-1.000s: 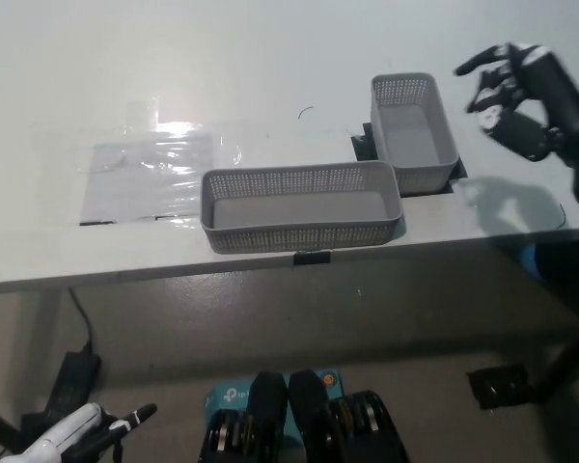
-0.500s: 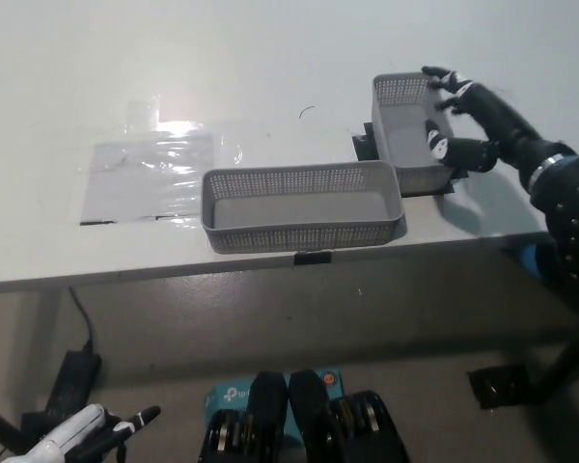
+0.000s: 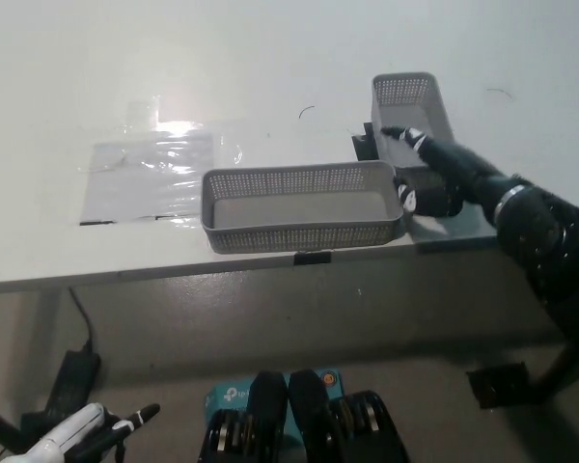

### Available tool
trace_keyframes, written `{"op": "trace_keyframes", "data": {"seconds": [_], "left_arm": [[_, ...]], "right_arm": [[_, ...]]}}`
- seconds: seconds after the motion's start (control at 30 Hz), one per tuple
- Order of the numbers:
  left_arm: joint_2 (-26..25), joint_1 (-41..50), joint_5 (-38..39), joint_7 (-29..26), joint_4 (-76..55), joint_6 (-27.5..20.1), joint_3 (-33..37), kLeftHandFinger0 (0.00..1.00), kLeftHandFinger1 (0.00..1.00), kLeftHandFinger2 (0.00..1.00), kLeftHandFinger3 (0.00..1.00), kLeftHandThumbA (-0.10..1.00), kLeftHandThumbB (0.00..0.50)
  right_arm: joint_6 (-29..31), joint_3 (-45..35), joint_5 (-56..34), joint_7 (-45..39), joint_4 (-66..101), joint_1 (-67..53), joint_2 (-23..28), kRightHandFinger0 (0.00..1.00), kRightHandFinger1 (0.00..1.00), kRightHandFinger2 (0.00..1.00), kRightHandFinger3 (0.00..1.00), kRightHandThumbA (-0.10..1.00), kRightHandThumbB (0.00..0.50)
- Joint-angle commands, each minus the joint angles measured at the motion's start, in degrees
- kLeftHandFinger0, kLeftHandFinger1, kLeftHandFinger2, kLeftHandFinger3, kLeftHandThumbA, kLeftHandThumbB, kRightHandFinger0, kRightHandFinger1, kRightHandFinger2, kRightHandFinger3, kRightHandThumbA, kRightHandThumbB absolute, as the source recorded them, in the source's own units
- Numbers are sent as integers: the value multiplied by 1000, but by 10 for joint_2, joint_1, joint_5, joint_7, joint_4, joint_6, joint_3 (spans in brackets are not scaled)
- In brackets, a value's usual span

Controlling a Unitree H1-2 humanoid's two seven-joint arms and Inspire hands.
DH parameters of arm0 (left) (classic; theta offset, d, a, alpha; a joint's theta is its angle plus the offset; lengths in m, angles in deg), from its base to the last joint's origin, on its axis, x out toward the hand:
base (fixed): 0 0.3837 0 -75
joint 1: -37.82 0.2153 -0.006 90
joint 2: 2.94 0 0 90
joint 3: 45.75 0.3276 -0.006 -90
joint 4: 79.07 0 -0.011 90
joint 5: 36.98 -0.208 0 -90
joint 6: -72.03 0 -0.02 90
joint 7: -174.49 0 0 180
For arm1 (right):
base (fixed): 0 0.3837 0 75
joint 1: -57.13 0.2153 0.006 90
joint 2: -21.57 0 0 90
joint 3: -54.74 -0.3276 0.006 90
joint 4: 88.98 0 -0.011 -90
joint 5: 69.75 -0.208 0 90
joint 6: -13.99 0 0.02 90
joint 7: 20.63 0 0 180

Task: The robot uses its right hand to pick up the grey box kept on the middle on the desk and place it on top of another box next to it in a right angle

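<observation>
two grey boxes, one desk, two robot hands

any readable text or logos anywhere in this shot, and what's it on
"tp-link" logo, only partly legible, on the teal box on the floor under the desk; the rest of its print is hidden or too blurred to read.
No text shows on the two grey baskets, the plastic sheet or the robot's hands.

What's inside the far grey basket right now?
The right hand reaches into the far grey basket; its fingers cover the near half. The far half shows a bare floor. Anything under the hand is hidden. The left hand rests low, off the desk.
</observation>
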Motion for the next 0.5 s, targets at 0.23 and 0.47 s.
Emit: {"op": "trace_keyframes", "data": {"seconds": [0.23, 0.47], "left_arm": [[-11, -4, 5, 10, -18, -11, -15, 1, 0, 12, 130, 973, 239], [-8, 1, -8, 4, -15, -8, -7, 14, 7, 25, 134, 995, 271]], "right_arm": [[110, 23, 69, 20, -119, 44, 10, 1000, 1000, 1000, 1000, 110, 223], [151, 20, 89, 34, -159, 64, 8, 1000, 1000, 1000, 1000, 73, 213]]}}
